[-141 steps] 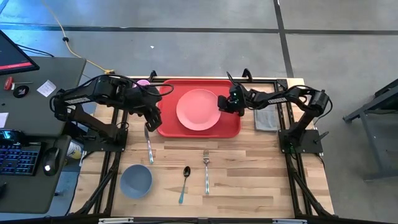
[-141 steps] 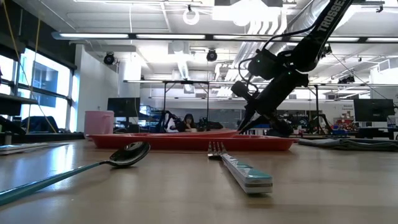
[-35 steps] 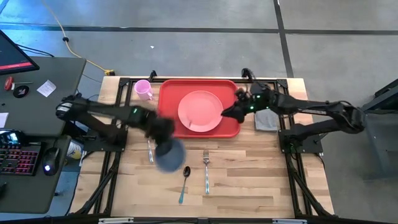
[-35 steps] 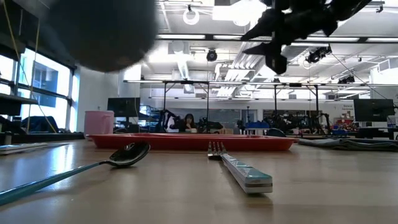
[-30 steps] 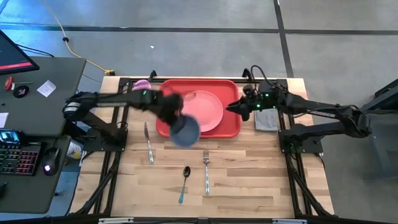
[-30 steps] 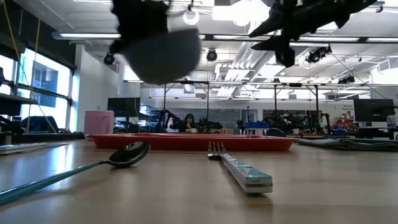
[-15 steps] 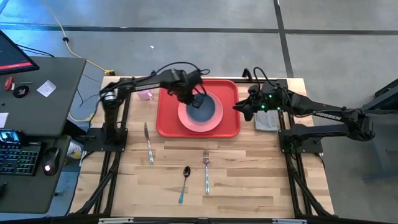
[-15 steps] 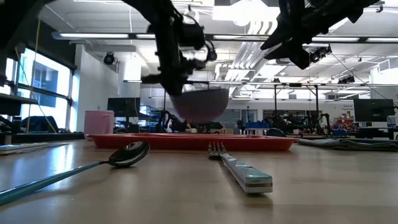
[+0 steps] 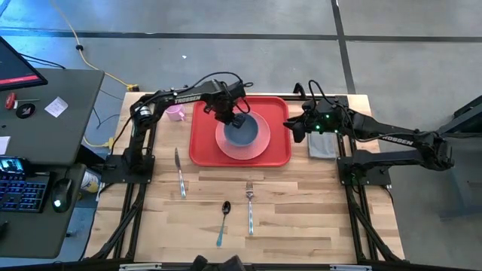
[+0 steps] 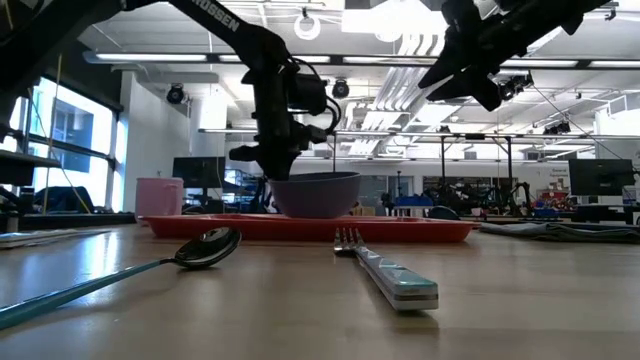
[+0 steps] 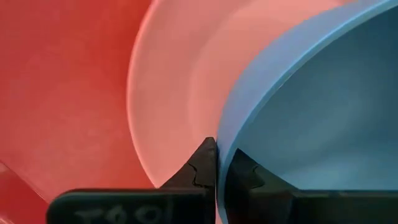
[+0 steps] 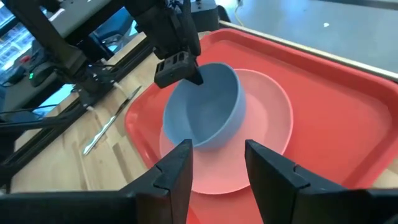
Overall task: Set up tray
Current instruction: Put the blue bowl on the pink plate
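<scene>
The red tray (image 9: 203, 143) lies at the table's far middle, and the pink plate (image 9: 248, 153) rests in it. A blue bowl (image 9: 245, 134) stands upright on the plate. My left gripper (image 9: 235, 120) is shut on the bowl's far left rim. My right gripper (image 9: 288, 129) hangs open and empty well above the tray's right rim, high in the low view (image 10: 470, 75). Its wrist view looks down on the bowl (image 12: 205, 115) and the plate (image 12: 267, 118). My left gripper pinches the bowl's rim (image 11: 222, 140) on its far left side, with one finger (image 11: 244, 173) inside the bowl and the other (image 11: 200, 167) outside. The fingers come from above and point down. The bowl (image 10: 315, 195) stands upright with its base on the plate.
A pink cup (image 9: 175, 113) stands left of the tray. A knife (image 9: 179, 172), a spoon (image 9: 222, 220) and a fork (image 9: 249, 207) lie on the wood nearer the front. A grey folded cloth (image 9: 324, 145) lies right of the tray.
My left gripper has carried the bowl from the wood at the table's front left to over the plate, and then down. The bowl was lifted clear and now stands on the plate.
</scene>
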